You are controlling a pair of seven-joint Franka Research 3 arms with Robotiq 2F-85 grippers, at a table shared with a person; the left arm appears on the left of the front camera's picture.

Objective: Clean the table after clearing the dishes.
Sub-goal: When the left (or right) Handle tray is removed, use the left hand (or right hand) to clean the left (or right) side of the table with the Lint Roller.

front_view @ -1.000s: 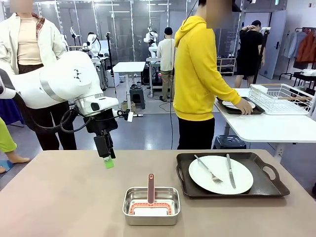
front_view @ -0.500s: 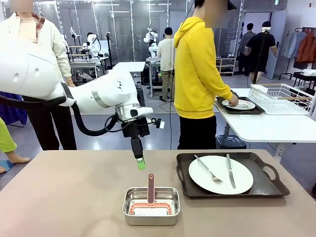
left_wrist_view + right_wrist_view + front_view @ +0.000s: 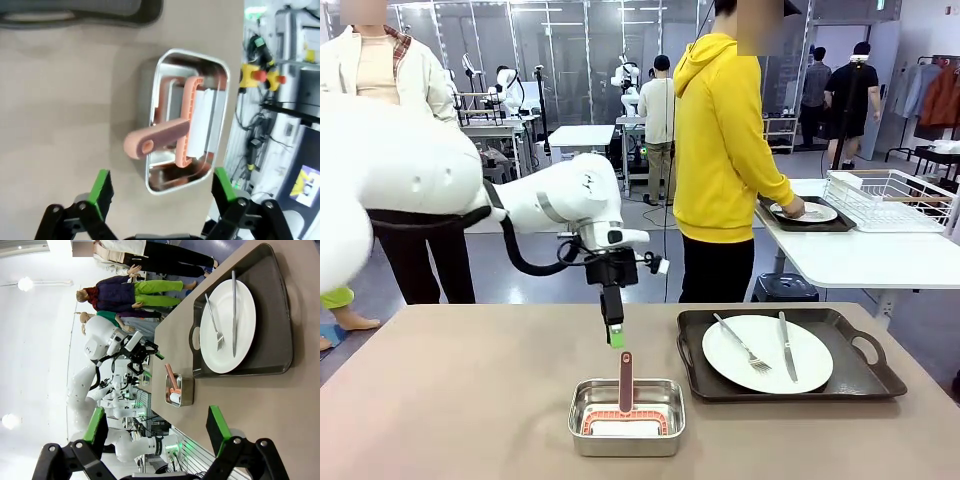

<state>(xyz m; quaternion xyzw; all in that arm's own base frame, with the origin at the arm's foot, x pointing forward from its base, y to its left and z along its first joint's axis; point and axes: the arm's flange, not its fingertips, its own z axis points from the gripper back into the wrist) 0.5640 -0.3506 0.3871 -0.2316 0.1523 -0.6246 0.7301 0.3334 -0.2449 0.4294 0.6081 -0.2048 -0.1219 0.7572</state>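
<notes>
Our left gripper (image 3: 615, 336) hangs spread over the pink scrubber (image 3: 625, 380) in the pan (image 3: 626, 446), right gripper (image 3: 157, 425) spread too; one tray (image 3: 842, 226) sits on the far white table (image 3: 860, 262), one plate (image 3: 815, 357) waits right on our table (image 3: 450, 400), and we judge wiping unstarted

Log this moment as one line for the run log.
left end effector: open, hovering above brush handle in steel pan | right end effector: open, above table | dishes: one tray with plate, fork, knife on table
</notes>
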